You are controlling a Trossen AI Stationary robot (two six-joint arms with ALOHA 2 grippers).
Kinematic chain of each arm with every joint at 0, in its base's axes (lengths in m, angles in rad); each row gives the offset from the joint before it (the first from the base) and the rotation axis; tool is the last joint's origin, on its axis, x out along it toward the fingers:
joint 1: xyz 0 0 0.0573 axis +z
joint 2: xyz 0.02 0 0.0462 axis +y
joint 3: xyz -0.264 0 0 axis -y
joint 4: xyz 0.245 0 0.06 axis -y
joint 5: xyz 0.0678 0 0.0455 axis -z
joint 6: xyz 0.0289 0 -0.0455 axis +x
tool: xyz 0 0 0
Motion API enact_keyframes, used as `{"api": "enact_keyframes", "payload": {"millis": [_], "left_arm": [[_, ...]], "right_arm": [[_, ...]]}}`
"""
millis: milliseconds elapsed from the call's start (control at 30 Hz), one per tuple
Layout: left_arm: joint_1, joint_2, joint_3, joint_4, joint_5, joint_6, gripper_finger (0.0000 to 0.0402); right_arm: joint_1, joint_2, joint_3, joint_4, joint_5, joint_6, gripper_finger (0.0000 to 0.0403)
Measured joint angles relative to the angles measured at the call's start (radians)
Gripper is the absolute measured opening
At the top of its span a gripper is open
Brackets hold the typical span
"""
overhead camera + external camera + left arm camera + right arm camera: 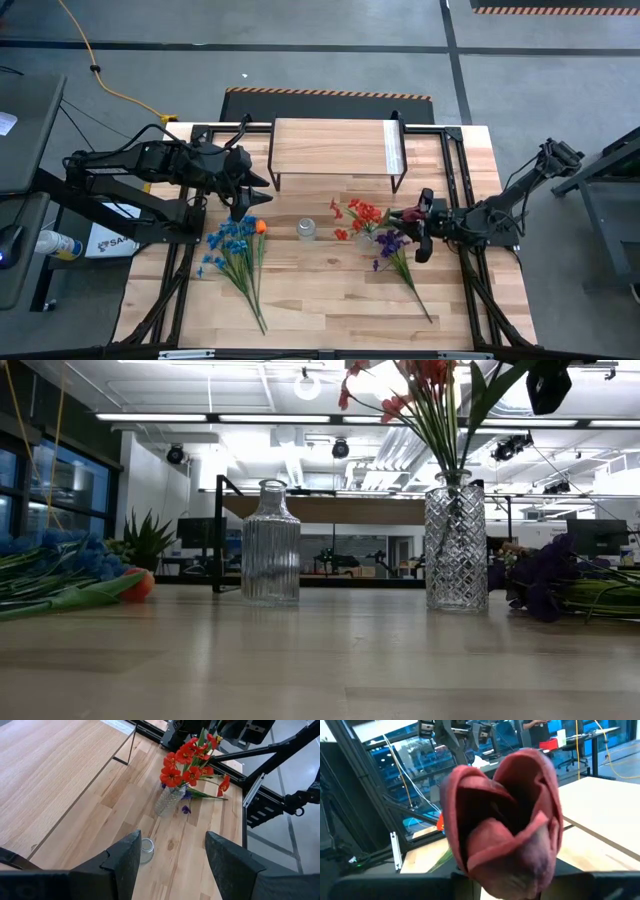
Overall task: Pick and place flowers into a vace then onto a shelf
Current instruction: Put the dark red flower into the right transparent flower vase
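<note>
The blue flowers (236,252) lie loose toward the tabletop's front-left, the purple flowers (398,254) toward its front-right, both awaiting pickup. At mid-table the red flowers (360,216) stand in the cut-glass vase (364,240); the right gripper (423,224) hovers just beside them, a red tulip in its grip, while the ribbed vase (306,229) stands empty. Near the rear edge the left gripper (243,200) waits with fingers parted, empty, before the bare shelf (330,146).

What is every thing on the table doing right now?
Red flowers: standing in the diamond-cut vase.
Ribbed bottle: upright, empty.
Blue flowers: lying flat.
Purple flowers: lying flat.
Shelf: nothing on it.
Left gripper: open, holding nothing.
Right gripper: beside the red flowers.
</note>
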Motion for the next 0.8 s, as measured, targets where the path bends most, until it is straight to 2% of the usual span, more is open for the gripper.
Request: {"api": "enact_keyframes", "payload": {"millis": [200,567,800], "left_arm": [[0.0,0.0,0.0,0.0,0.0,0.002,0.0253],[0.0,0.0,0.0,0.0,0.0,0.002,0.0253],[0.0,0.0,0.0,0.0,0.0,0.002,0.0253]], "right_arm": [[0.0,0.003,0.0,-0.068,-0.008,0.094,0.0083],[0.0,0.002,0.0,-0.1,-0.042,0.159,0.0085],[0.0,0.002,0.0,-0.145,-0.043,0.214,0.0125]]}}
